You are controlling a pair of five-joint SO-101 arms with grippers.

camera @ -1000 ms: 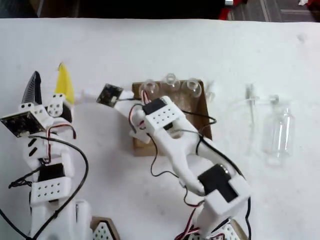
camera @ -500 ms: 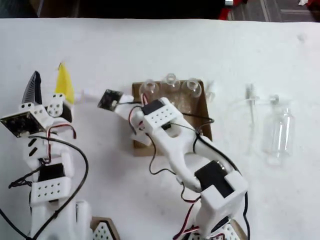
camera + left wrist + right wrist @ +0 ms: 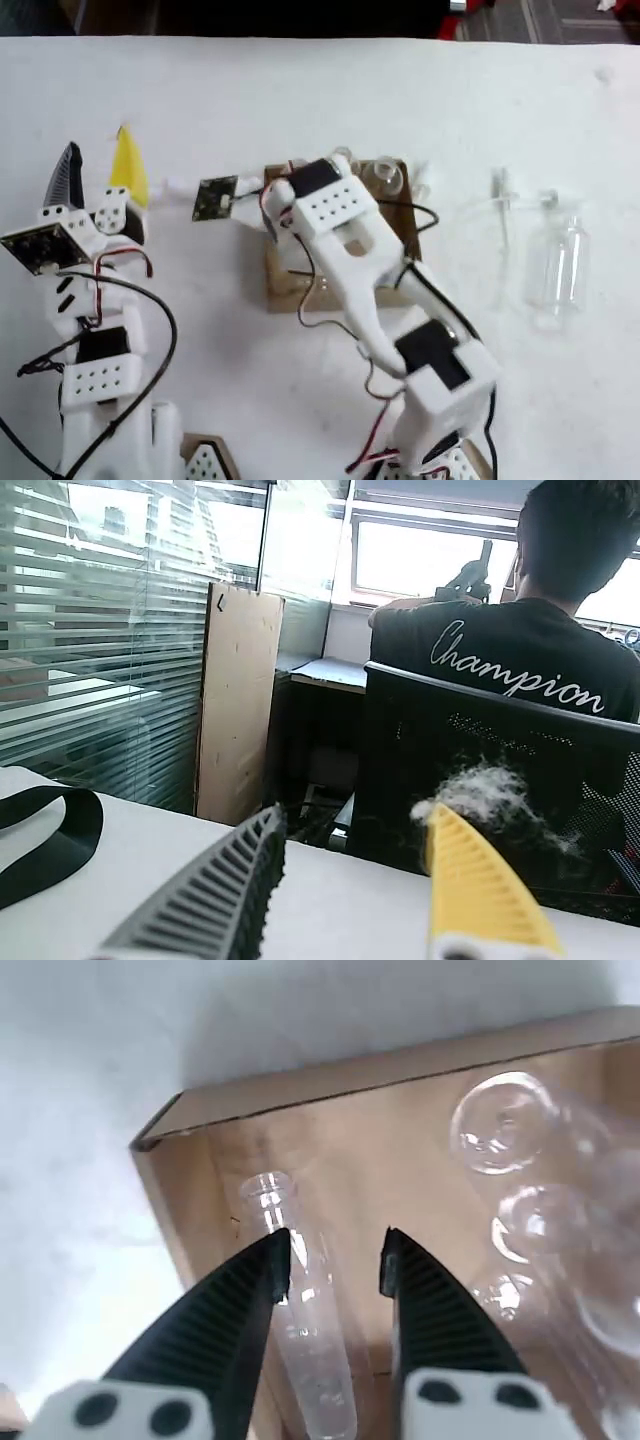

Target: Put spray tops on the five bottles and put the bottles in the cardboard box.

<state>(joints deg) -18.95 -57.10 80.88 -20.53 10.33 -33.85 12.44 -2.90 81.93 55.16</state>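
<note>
1 clear bottle [image 3: 305, 1340] lay flat on the floor of the cardboard box [image 3: 400, 1065]. Its open neck pointed toward a corner of the box and its body ran along a side wall. My right gripper [image 3: 335, 1255] hung directly above it with its 2 black fingers [image 3: 230, 1330] spread apart. The bottle lay just beside 1 finger, partly under it, and the other finger stood clear, so that gripper had hold of nothing.

Deeper in the same box, at least 3 more upright bottles [image 3: 500, 1120] crowded together. I saw them end-on as overlapping glassy rings, so I could not count them for certain or tell whether they wore spray tops. In the high view that cluster sat against the box wall nearest the worktop's far edge. The right arm [image 3: 340, 215] covered most of the rest of the box, which stood near the middle of the worktop [image 3: 300, 90].

1 loose bottle [image 3: 558, 268] lay on its side on the worktop, well apart from the box and toward the right edge, with its neck toward the far edge. Just beside it, on the box side, lay a clear spray top [image 3: 499, 195] with its thin tube stretched along the worktop.

My left gripper [image 3: 355, 820] was near the worktop's left edge, raised and aimed out past the far edge. Its grey finger and yellow finger were wide apart and gripped nothing.
</note>
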